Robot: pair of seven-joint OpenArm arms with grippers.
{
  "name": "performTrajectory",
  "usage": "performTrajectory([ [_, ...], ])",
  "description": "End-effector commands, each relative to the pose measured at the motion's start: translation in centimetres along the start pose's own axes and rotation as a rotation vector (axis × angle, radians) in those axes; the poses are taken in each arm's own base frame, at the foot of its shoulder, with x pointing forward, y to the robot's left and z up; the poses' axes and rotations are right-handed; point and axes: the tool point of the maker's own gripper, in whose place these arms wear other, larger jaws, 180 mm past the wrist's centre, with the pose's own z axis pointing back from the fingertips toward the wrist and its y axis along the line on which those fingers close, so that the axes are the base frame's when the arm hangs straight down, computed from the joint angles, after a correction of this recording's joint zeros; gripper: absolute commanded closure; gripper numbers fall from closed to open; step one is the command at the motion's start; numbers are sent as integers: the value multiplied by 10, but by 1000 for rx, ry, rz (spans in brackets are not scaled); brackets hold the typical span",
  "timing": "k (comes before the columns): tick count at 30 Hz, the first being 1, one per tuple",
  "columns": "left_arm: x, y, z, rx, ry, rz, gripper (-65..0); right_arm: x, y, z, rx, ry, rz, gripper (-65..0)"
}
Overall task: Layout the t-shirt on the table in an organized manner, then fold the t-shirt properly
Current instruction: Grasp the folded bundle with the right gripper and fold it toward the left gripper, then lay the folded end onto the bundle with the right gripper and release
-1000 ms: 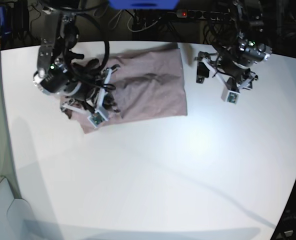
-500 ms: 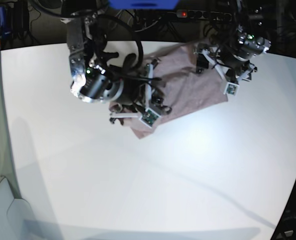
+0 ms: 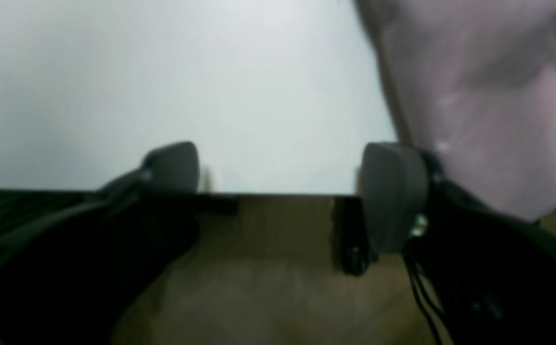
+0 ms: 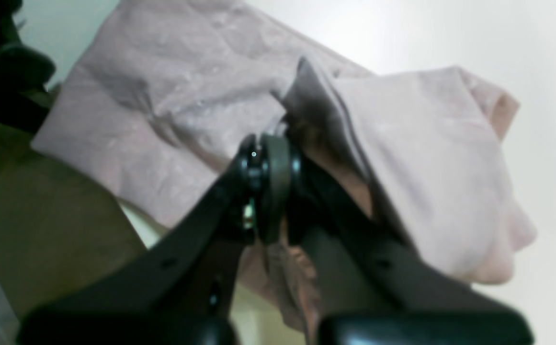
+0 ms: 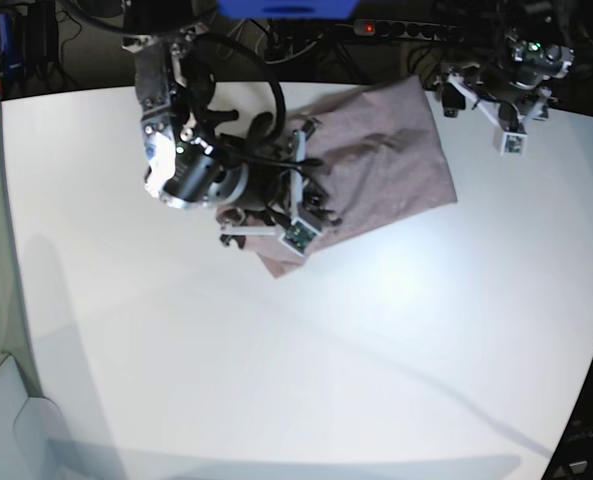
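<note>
One gripper holds the shirt.
My right gripper pinches a fold; left gripper stands wide, empty. I should drag slowly, keeping cloth flat on table.

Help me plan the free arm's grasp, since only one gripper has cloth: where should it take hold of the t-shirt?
Probably the far corner of the t-shirt nearest the open left gripper, approached from the table's back edge. That edge lies flat and uncovered, while the right gripper already pinches the bunched opposite end.
</note>
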Motion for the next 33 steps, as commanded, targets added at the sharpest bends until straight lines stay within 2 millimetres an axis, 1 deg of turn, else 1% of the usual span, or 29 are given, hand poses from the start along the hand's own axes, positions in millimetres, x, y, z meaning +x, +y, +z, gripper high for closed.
performTrajectory([
  [1, 18, -2, -1, -10, -53, -10, -420, 17, 0, 3, 2, -62, 7, 0],
  [2, 24, -6, -4, -20, -62, -10, -363, 18, 0, 3, 3, -63, 7, 0],
  [3, 27, -11, -9, -34, -63, -10, -291, 18, 0, 3, 3, -63, 7, 0],
  [6, 33, -23, -21, -72, -61, -13, -104, 18, 2, 3, 6, -62, 10, 0],
  [8, 33, -31, -31, -94, -50, 8, -14, 18, 2, 3, 6, -63, 10, 0],
  [9, 35, -34, -37, -103, -45, 23, 0, 18, 2, 3, 6, -63, 10, 0],
  [12, 36, -40, -53, -129, -25, 54, -11, 17, 2, 3, 5, -58, 11, 0],
  [13, 36, -42, -56, -137, -19, 63, -5, 17, 2, 3, 5, -58, 11, 0],
  [16, 41, -45, -63, -149, -19, 74, 0, 20, 5, 4, 12, -66, 14, 0],
  [19, 54, -43, -65, -148, -41, 69, 0, 30, 20, -1, 45, -81, 48, 0],
  [21, 59, -42, -65, -147, -51, 67, 0, 38, 23, -1, 52, -90, 78, 0],
  [24, 68, -42, -65, -147, -70, 65, 0, 47, 36, -5, 86, -101, 120, 0],
  [25, 72, -41, -65, -146, -77, 62, 0, 57, 40, -6, 94, -117, 141, 0],
  [28, 74, -42, -65, -148, -80, 60, 0, 74, 45, -6, 102, -140, 192, 0],
  [30, 75, -42, -65, -149, -84, 58, 0, 85, 52, -9, 121, -150, 224, 0],
  [32, 79, -42, -65, -150, -91, 56, 0, 90, 57, -17, 142, -140, 239, 0],
  [33, 79, -42, -65, -150, -91, 56, 0, 87, 57, -22, 151, -122, 241, 0],
])
